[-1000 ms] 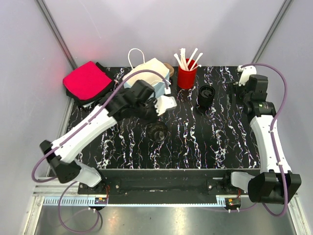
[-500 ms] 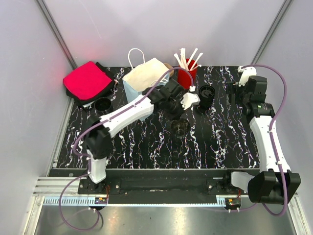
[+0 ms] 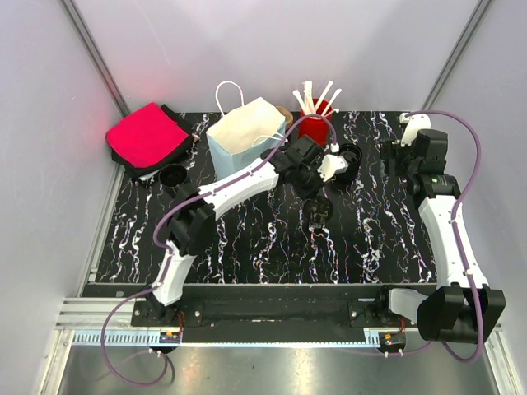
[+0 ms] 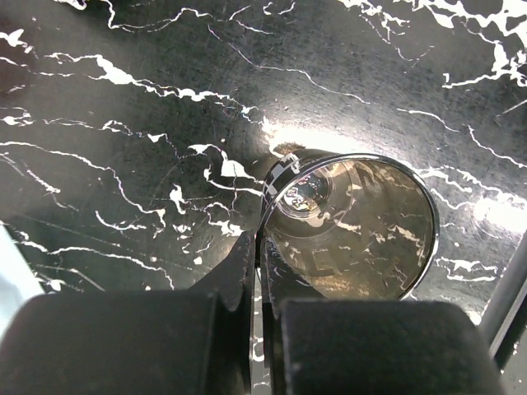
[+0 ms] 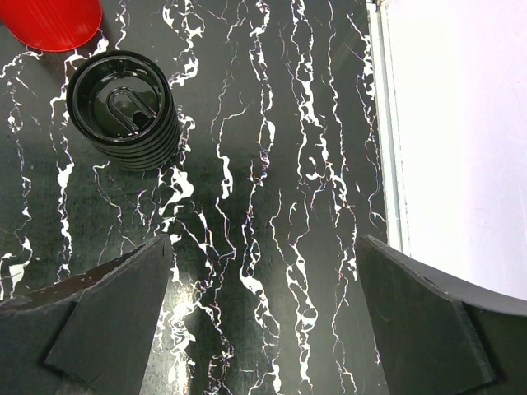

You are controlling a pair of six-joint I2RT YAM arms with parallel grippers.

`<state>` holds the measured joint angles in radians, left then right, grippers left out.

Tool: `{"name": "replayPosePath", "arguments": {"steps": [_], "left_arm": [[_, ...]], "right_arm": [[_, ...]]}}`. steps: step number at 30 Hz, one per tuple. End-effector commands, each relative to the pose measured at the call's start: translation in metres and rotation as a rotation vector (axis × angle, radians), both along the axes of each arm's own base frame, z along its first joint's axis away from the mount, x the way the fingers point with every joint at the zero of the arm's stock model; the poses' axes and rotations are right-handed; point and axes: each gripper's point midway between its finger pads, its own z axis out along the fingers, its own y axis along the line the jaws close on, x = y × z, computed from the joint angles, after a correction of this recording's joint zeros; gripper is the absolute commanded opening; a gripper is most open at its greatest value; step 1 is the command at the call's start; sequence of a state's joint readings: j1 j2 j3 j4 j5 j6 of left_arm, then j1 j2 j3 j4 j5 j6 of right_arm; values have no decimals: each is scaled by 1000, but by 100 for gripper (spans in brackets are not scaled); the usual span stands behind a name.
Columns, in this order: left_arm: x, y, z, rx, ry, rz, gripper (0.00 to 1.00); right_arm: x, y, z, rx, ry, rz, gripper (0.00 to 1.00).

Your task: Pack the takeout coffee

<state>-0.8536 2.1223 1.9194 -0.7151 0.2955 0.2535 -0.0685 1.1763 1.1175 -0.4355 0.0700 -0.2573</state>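
The takeout coffee, a small black cup with a black lid, stands upright beside the red cup of stirrers. In the top view the takeout coffee is partly covered by my left wrist. My left gripper is shut on the rim of a lidless black cup with a shiny inside, one finger inside the wall and one outside. This left gripper holds that cup over the table's middle, just in front of the takeout coffee. My right gripper is open and holds nothing, to the right of the takeout coffee.
A light blue paper bag with white handles stands open at the back, left of the red cup. A red cloth lies at the back left, with another lidless black cup by it. The table's right edge is close to my right gripper.
My left arm has swung from in front of the bag to the right, carrying the lidless cup to a spot in front of the takeout coffee. The right arm has stayed still.
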Motion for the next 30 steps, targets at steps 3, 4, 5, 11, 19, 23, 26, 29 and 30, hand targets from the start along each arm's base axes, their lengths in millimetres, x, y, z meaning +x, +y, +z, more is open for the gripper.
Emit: {"name": "replayPosePath", "arguments": {"steps": [3,4,5,11,19,23,26,29,30], "left_arm": [[11,-19,8,-65,-23,6,0],[11,-19,6,-60,-22,8,0],[11,-18,5,-55,-21,10,0],[14,-15,5,-46,-30,27,0],[16,-13,6,-36,-39,44,13],[17,-13,13,-45,-50,46,24],[17,-13,23,-62,-57,47,29],[18,-14,36,-84,-71,48,34],[19,-13,39,-88,-75,52,38]], "right_arm": [[1,-7,18,-24,-73,-24,98],[1,-7,17,-23,-72,-26,98],[1,-6,18,-22,-75,-23,98],[0,-6,17,-21,-75,-19,98],[0,-4,17,-20,-75,-9,98],[0,-2,16,-13,-73,-2,98],[2,-1,14,-9,-65,5,98],[4,1,9,2,-48,12,98],[5,3,8,9,-42,22,97]]}}
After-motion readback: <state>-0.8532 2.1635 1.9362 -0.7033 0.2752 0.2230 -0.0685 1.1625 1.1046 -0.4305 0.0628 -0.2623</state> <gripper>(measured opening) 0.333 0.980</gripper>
